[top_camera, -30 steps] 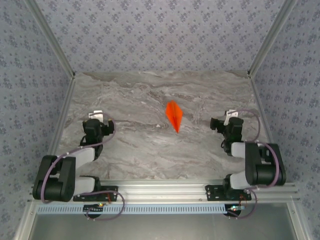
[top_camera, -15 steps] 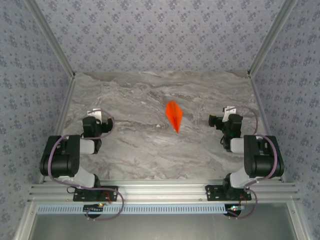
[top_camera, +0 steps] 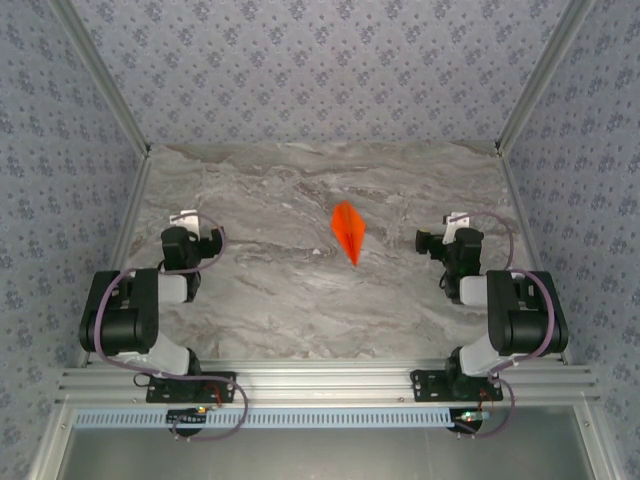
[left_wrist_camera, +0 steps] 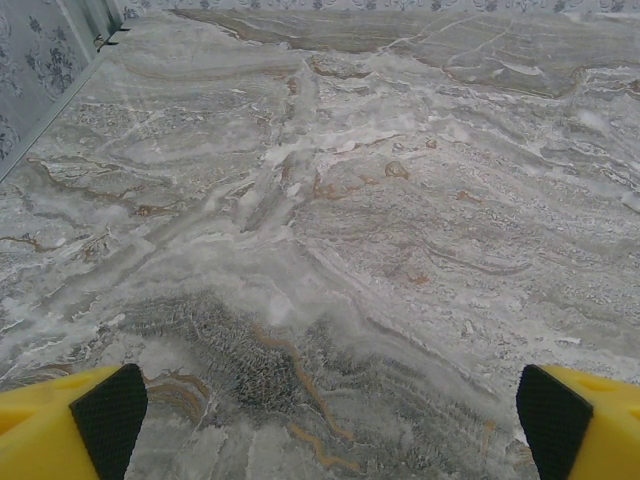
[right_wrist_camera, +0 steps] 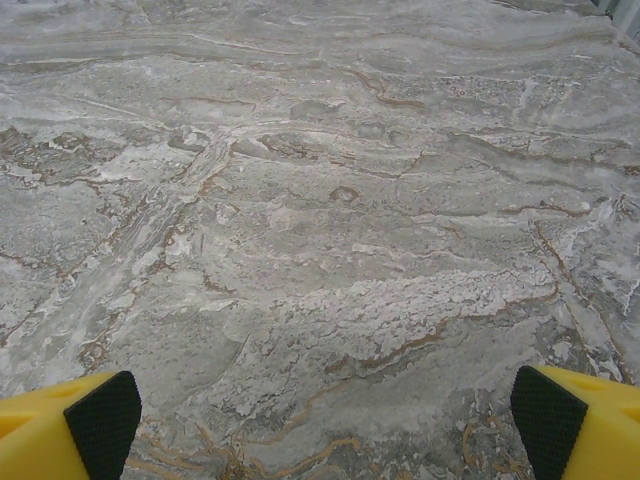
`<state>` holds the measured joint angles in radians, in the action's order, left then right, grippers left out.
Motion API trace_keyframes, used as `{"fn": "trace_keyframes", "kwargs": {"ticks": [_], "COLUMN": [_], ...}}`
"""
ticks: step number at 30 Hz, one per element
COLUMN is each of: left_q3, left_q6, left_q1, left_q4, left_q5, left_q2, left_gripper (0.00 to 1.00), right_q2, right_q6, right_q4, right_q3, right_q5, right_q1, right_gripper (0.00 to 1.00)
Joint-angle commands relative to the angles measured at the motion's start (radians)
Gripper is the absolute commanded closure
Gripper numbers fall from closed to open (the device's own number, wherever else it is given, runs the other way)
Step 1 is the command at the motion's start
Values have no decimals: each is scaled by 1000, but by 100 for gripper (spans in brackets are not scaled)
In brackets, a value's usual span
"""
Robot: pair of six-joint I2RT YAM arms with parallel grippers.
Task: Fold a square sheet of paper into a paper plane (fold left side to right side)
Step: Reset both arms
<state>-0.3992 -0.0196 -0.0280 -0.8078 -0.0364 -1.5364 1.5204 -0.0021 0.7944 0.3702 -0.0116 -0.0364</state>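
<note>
The paper plane [top_camera: 348,231] lies flat on the marble table [top_camera: 300,290] near its middle, a narrow bright orange dart with its point toward the near edge. My left gripper [top_camera: 185,235] sits folded back at the left side, well apart from the plane, and my right gripper [top_camera: 440,240] sits likewise at the right. In the left wrist view the yellow fingers with black pads [left_wrist_camera: 110,420] stand wide apart over bare marble; the left gripper [left_wrist_camera: 330,425] is open and empty. The right gripper [right_wrist_camera: 325,420] is also open, its pads [right_wrist_camera: 545,420] wide over bare marble.
Patterned walls enclose the table on the left [top_camera: 60,200], back [top_camera: 320,70] and right [top_camera: 590,190]. An aluminium rail [top_camera: 330,385] runs along the near edge, with both arm bases bolted to it. A metal frame edge [left_wrist_camera: 50,100] borders the table's left side.
The left arm has moved forward a little, its gripper shifting slightly left and farther from the near edge. The right arm has also shifted forward a little. The plane has not moved.
</note>
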Motion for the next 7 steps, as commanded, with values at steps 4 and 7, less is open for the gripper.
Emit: {"fn": "trace_keyframes", "kwargs": {"ticks": [4, 7], "left_q3": [-13, -13], "left_q6": [-10, -10], "left_q1": [-3, -2], "left_q4": [-5, -5], "left_q5": [22, 22], "left_q2": [3, 4], "left_gripper": [2, 2], "right_q2": [2, 3], "right_q6": [-21, -21], "right_q4": [13, 14], "right_q3": [20, 18], "right_q5": [20, 19], "right_q1": [4, 3], "right_gripper": [0, 0]}}
